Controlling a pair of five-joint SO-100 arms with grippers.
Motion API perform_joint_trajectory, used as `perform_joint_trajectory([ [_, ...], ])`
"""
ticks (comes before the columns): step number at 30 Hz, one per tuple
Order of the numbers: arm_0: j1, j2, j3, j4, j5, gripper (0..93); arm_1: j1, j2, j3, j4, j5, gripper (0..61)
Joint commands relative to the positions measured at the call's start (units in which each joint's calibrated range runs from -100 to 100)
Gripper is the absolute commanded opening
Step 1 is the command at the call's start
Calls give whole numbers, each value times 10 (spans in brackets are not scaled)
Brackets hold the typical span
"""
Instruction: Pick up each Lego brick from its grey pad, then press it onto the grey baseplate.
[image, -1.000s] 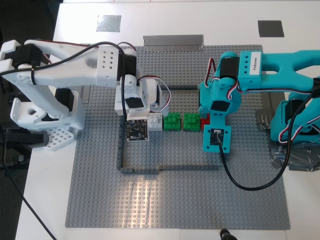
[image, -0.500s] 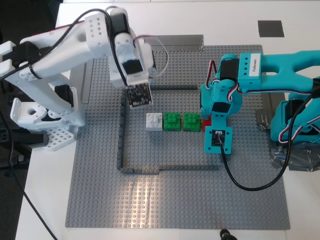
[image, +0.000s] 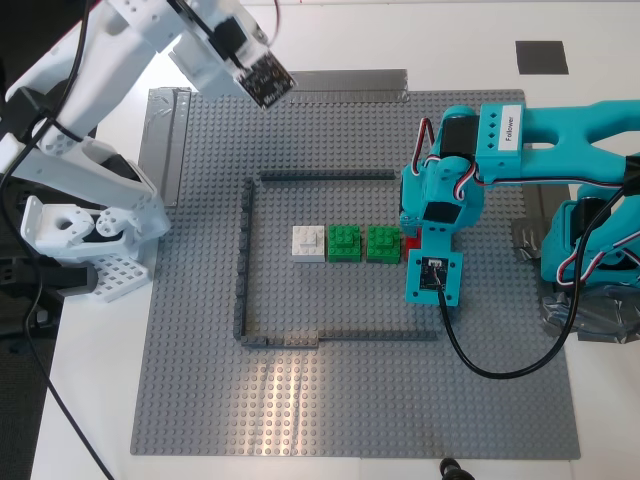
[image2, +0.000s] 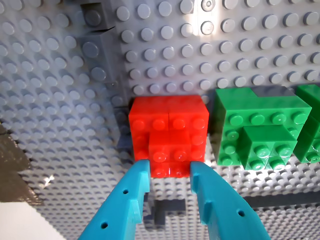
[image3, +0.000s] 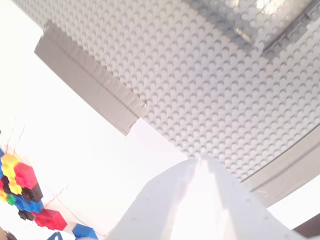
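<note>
The white brick (image: 308, 243) sits on the grey baseplate (image: 350, 400), inside the dark-grey outline (image: 243, 260), with nothing holding it. The red brick (image2: 168, 135) sits on the plate beside a green brick; in the exterior view only a sliver of the red brick (image: 409, 243) shows. My first gripper (image2: 170, 170), teal, is shut on the red brick's raised part; in the exterior view it (image: 414, 236) is low over the brick. My second gripper (image: 262, 78), white, is raised at the back left, and its jaws (image3: 202, 161) are shut and empty. The charcoal pad (image: 541, 57) lies bare. The white arm hides the silvery pad.
Two green bricks (image: 345, 243) (image: 381, 243) stand in a row between the white and red ones. Silver tape strips (image: 345, 80) (image: 160, 130) hold the plate's back and left edges. A pile of coloured bricks (image3: 20, 195) lies off the plate. The arm bases flank the plate.
My second gripper has let go of the white brick, leaving it on the plate, and has risen and swung to the back left. My first gripper has not moved.
</note>
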Motion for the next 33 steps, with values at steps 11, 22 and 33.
perform_joint_trajectory([
  [11, 6, -2, -2, 7, 1, 108, -148, 147, -152, -25, -28, 1],
  [22, 4, -7, -12, 17, 9, 126, -192, 150, -126, -90, -12, 1],
  [33, 7, -10, -116, 100, 11, 124, -190, 120, -84, -99, -25, 1],
])
